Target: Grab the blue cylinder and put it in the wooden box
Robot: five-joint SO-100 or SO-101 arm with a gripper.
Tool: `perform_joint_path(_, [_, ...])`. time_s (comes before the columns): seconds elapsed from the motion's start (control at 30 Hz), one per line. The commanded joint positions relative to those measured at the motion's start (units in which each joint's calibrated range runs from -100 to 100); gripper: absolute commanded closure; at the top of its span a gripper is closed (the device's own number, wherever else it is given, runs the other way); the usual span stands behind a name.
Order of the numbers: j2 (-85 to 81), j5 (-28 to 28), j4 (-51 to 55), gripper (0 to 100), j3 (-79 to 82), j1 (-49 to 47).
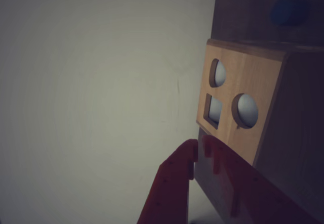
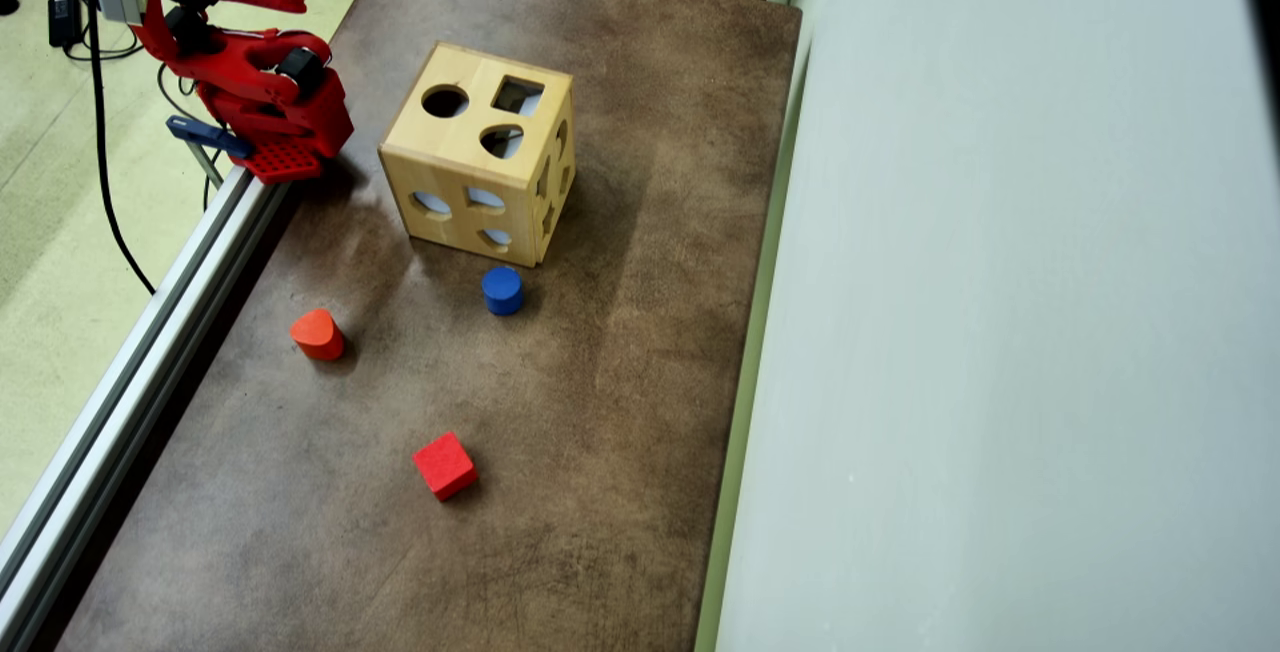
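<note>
While folded, arm [image 2: 250, 82] beside wooden box [image 2: 480, 157]

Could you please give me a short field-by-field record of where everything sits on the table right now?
surface: brown table
wooden box: upright, toward the far end in the overhead view, cut-outs on its top and sides
blue cylinder: standing on end just in front of the box, apart from it
orange-red block: near the table's left edge
red cube: nearest the camera, alone
gripper: empty, fingers nearly together, away from the cylinder
arm: at the table's left edge
</note>
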Motion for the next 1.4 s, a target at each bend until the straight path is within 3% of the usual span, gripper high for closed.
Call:
perform_joint_path(0.0, [0.26,-4.10,0.01,97,-0.25,-0.88])
perform_joint_path(1.37, [5.61,-4.30,-2.40,97,-0.69,-0.51])
